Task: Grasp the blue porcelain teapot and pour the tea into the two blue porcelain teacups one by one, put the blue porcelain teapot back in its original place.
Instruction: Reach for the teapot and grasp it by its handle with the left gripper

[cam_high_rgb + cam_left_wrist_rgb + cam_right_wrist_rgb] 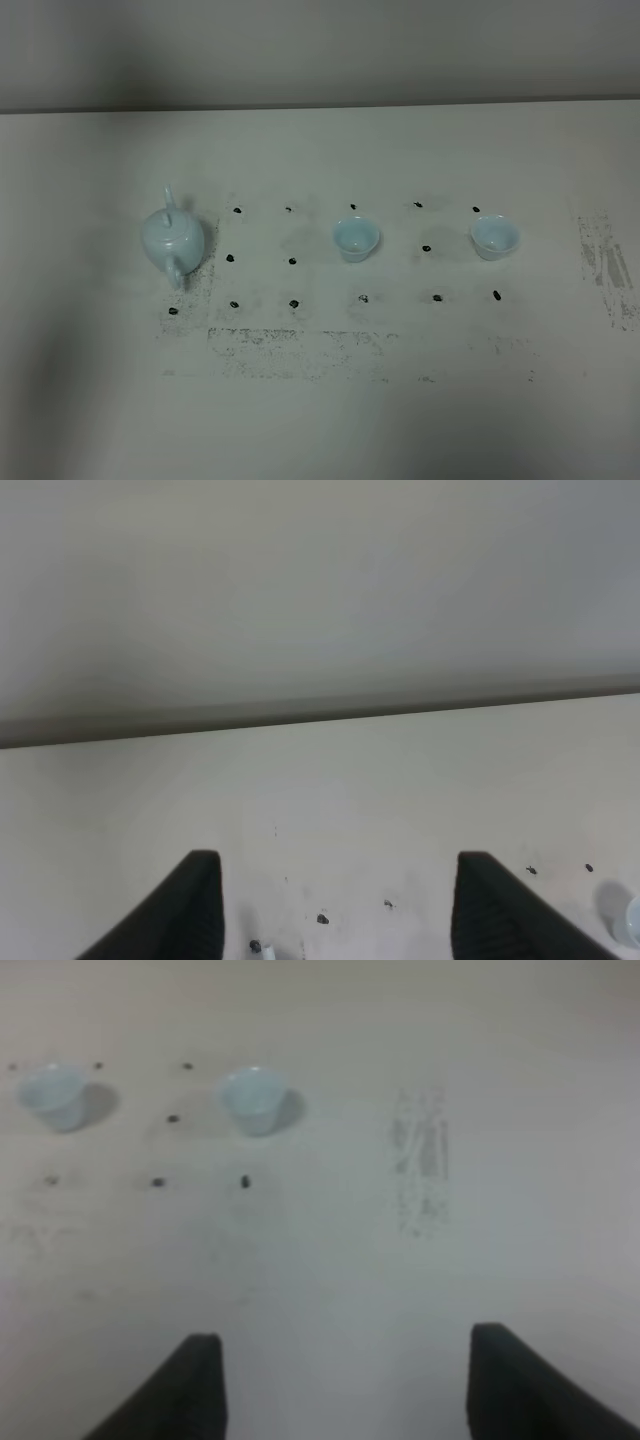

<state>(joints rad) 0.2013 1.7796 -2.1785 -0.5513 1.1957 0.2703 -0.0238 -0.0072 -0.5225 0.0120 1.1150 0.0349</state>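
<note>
The blue porcelain teapot (172, 243) stands upright on the left of the white table, lid on, spout pointing away and loop handle toward the front. The two blue porcelain teacups stand upright to its right, one (355, 239) mid-table and one (494, 237) further right. Neither arm shows in the high view. My left gripper (338, 880) is open over bare table, with a pale cup edge (632, 920) at the frame's border. My right gripper (345, 1338) is also open and holds nothing; both cups (55, 1093) (253, 1098) lie well ahead of it.
Small black dots (293, 262) mark a grid on the table around the teapot and cups. Grey scuffed patches lie in front of the grid (300, 352) and at the far right (605, 262). A plain wall (320, 50) rises behind the table's far edge.
</note>
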